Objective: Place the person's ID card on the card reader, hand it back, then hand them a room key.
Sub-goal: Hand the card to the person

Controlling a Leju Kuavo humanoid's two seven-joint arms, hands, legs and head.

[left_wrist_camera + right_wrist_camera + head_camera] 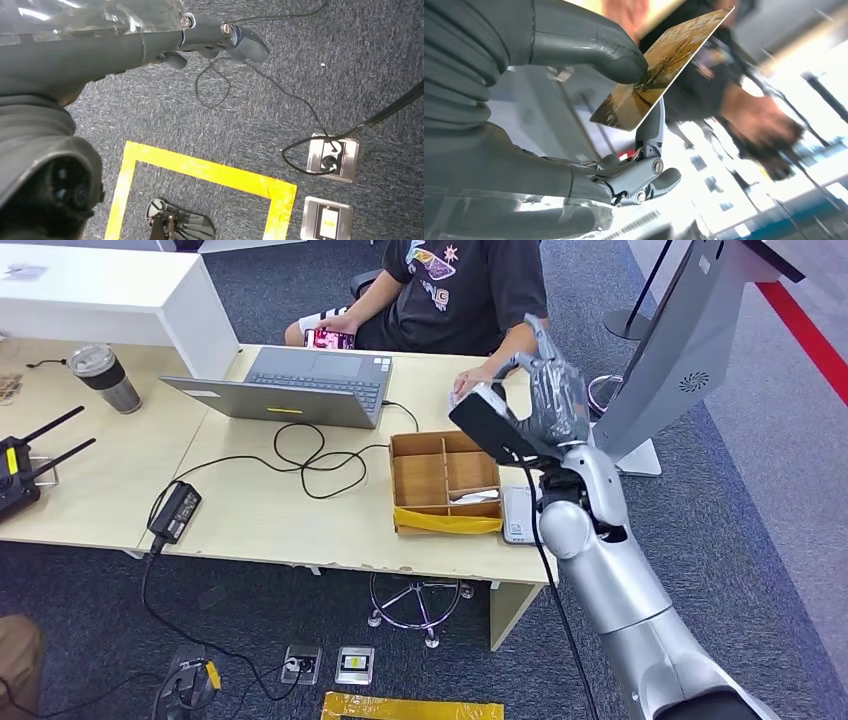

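Pinched between the thick thumb (619, 62) and a darker finger behind it, the card (661, 67) with a golden-brown picture on its face sits in the right hand (552, 400), the other fingers curled loosely below it. In the head view that hand is raised above the far right part of the tabletop (250, 510), palm turned toward the seated person (465, 290) in a dark printed shirt, whose own hand (472, 380) rests on the tabletop just beside the robot's wrist. Below the raised hand stands a wooden compartment box (445, 480) with a yellow strip along its near wall and something white in one near compartment; a white flat device (518, 515) lies just beside the box at the tabletop's right edge. Farther left an open grey laptop (300, 390) faces the person, its black cable looping across to a power brick (176, 510) near the front edge. A steel tumbler (105, 378) and a black radio unit (15, 475) with antennas sit at the left end. The left hand (215, 42) hangs over grey carpet with its fingers slightly curled and holding nothing, above yellow floor tape (210, 172) and two floor sockets (332, 157).
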